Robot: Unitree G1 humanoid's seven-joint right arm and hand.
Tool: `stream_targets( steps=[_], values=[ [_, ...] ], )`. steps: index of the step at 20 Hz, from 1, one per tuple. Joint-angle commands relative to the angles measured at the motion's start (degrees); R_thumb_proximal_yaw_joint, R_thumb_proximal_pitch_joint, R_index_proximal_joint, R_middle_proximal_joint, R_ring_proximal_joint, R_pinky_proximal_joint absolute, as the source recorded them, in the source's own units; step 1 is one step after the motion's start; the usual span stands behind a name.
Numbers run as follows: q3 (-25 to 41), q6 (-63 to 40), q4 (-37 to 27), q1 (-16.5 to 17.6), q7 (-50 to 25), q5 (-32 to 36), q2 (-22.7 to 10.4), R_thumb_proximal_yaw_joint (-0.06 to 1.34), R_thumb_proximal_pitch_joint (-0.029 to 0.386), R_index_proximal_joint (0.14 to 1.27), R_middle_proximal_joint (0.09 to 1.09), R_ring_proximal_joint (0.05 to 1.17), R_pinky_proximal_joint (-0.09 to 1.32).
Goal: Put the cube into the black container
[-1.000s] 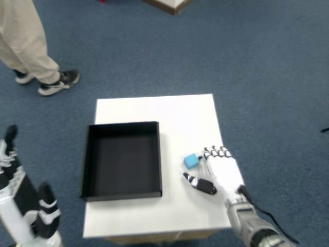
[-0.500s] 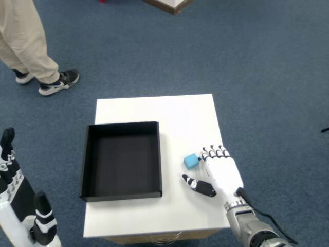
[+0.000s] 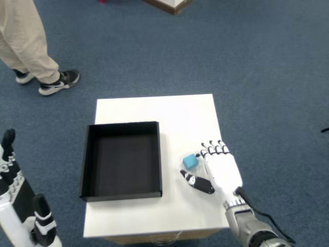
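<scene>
A small light blue cube [image 3: 190,161] rests on the white table [image 3: 164,113], to the right of the black container [image 3: 122,160]. The container is a shallow open tray with nothing in it. My right hand [image 3: 218,170] lies over the table's right edge, palm down, just right of the cube. Its fingertips [image 3: 212,148] sit beside the cube's right side and its thumb [image 3: 197,182] reaches out below the cube. The fingers are spread and hold nothing; whether they touch the cube I cannot tell.
A person's legs and a dark shoe [image 3: 57,82] stand on the blue carpet at the upper left. My left hand [image 3: 20,206] hangs off the table at the lower left. A wooden furniture corner [image 3: 169,5] shows at the top.
My right hand has edged slightly up and left toward the cube. The left arm has dropped lower at the frame's corner. The cube has not moved.
</scene>
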Motion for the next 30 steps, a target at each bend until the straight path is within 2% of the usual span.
stream_targets(
  steps=[1, 14, 19, 30],
  values=[
    [-0.4, -0.3, -3.0, -2.1, -4.1, 1.7, -0.4, 0.36, 0.013, 0.62, 0.26, 0.19, 0.07],
    [-0.1, -1.0, -2.7, -2.3, -4.3, 3.2, -0.4, 0.41, 0.028, 0.69, 0.29, 0.2, 0.07],
    [-0.1, -0.8, -0.8, -1.8, -3.0, 3.0, -0.4, 0.41, 0.031, 0.71, 0.3, 0.2, 0.08],
    [0.0, 0.0, -0.5, -1.4, -0.2, 2.9, -0.3, 0.36, 0.027, 0.72, 0.31, 0.21, 0.09]
  ],
)
